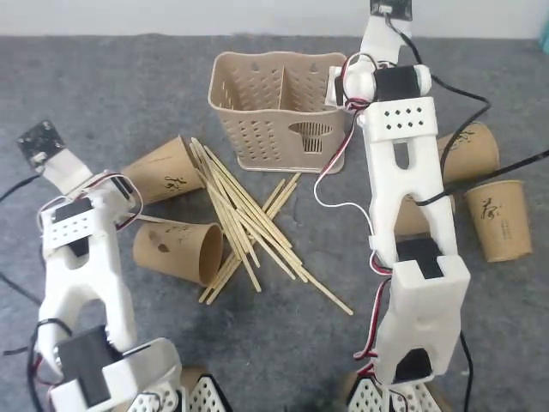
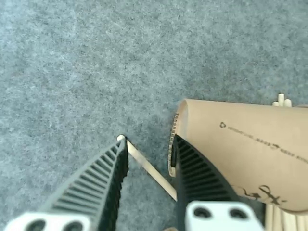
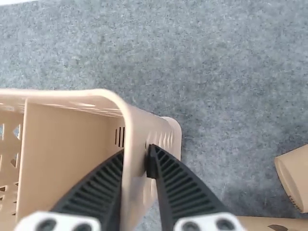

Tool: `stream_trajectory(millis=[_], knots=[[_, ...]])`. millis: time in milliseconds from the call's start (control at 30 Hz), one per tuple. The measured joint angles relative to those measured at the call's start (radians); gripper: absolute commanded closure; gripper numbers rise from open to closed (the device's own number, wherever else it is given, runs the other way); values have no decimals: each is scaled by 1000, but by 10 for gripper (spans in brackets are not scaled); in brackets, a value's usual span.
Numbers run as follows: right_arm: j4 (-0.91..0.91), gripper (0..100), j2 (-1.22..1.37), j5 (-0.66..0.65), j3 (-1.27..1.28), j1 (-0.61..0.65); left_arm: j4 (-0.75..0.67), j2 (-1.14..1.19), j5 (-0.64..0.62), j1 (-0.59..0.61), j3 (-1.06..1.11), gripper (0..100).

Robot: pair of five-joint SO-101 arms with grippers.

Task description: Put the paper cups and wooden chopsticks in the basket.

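A: Where is the basket (image 1: 279,107) standing?
B: It is standing upright at the far side of the table (image 1: 103,86), with a divider splitting it into two compartments.
A: What is the right gripper (image 3: 136,156) doing?
B: It is sitting at the basket's corner beside the right arm (image 1: 386,184). Its jaws are clenching the basket's wall, one jaw inside and the other outside.
A: And the left gripper (image 2: 148,144)?
B: It is hanging low over the table with its jaws released. One jaw is touching the narrow end of a cup (image 2: 240,144) that is lying on its side. The other is hanging apart from it over bare table. One chopstick (image 2: 151,171) is lying across the gap between them.
A: Where are the chopsticks (image 1: 249,223) lying?
B: They are lying in a loose, crossed heap on the table just in front of the basket, between the two arms. Several are running under or against that cup's wide end; I cannot tell which.
A: And the other cups?
B: All are lying on their sides on the table, outside the basket. A second cup (image 1: 163,172) is lying beside the heap on the left arm's (image 1: 81,266) side, farther from the basket. A third cup (image 1: 470,150) and a fourth cup (image 1: 499,219) are lying near each other on the outer side of the right arm. A fifth cup (image 1: 413,219) is peeking out from behind that arm.
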State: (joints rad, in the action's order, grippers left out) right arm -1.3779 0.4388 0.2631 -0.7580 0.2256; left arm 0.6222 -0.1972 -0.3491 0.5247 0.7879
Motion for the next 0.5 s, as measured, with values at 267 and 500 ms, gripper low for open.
stream_trajectory(millis=[267, 500], knots=[[2, 732, 8, -11, 0, -3, 0, 0, 0, 0, 0, 863], [-52, 732, -43, -15, -3, -25, 0, 0, 0, 0, 0, 863]])
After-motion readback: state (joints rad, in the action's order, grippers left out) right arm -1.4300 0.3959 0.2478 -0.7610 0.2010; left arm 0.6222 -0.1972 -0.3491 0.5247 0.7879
